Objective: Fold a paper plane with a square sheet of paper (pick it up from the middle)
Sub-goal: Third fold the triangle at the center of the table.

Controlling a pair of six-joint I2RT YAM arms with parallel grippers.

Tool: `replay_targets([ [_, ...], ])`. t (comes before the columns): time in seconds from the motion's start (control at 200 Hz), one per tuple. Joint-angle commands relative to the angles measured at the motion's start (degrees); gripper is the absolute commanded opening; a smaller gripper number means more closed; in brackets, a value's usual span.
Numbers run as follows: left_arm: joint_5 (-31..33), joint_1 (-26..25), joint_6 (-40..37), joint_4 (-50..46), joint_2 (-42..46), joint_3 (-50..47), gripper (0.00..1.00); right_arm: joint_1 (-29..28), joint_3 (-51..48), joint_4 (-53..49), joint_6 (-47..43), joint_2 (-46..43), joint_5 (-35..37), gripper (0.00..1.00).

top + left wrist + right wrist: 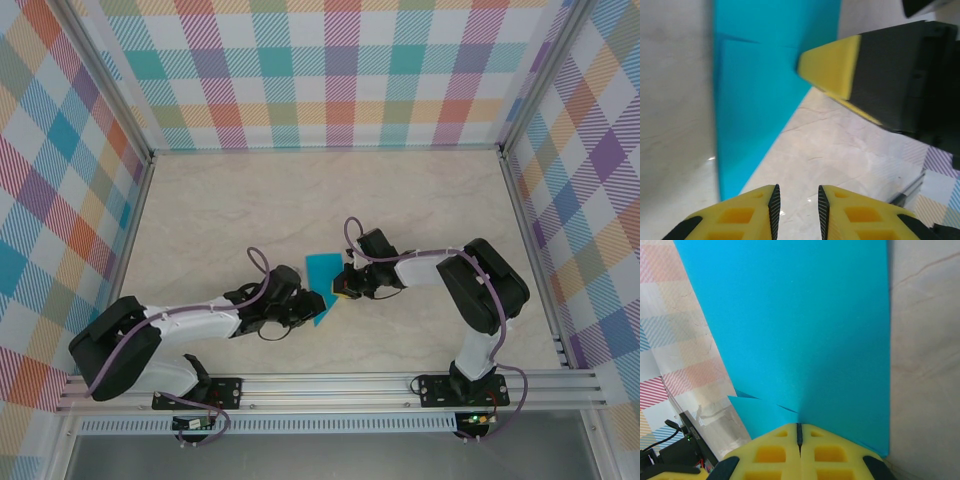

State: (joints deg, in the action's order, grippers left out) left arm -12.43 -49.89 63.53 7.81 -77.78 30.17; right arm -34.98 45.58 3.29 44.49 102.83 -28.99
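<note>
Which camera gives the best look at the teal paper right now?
Right wrist: the teal paper is close and sharp, reaching the shut right gripper. Left wrist shows its tapering outline, blurred. Top external shows a small, distant patch.

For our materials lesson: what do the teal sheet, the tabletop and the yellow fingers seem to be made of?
The sheet is likely thin matte paper, since it holds sharp creases. The tabletop is a beige, veined, marble-look surface, glossy with glints, perhaps laminate. The fingers of the right end effector look like matte yellow plastic with moulded recessed pockets.
</note>
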Motion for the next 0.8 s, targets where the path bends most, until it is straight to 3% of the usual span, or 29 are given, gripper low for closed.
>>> replay_targets([
  [0.0,-2.39,-1.04,-0.87,2.18,-3.33,1.72,0.29,0.01,-1.17,-7.90,-0.37,2.74,6.49,0.00],
  [0.335,-4.35,-1.09,1.00,7.21,-11.25,-1.66,0.29,0.04,-1.21,-8.38,-0.53,3.26,6.77,0.00],
  [0.58,-0.01,-1.12,0.41,-2.07,-4.71,-4.73,0.29,-0.02,-1.27,-8.93,-0.85,3.28,7.20,0.00],
  [0.795,0.77,-1.10,0.73,-3.42,-0.87,-6.79,0.30,0.04,-1.03,-8.84,-0.72,3.55,7.11,0.00],
])
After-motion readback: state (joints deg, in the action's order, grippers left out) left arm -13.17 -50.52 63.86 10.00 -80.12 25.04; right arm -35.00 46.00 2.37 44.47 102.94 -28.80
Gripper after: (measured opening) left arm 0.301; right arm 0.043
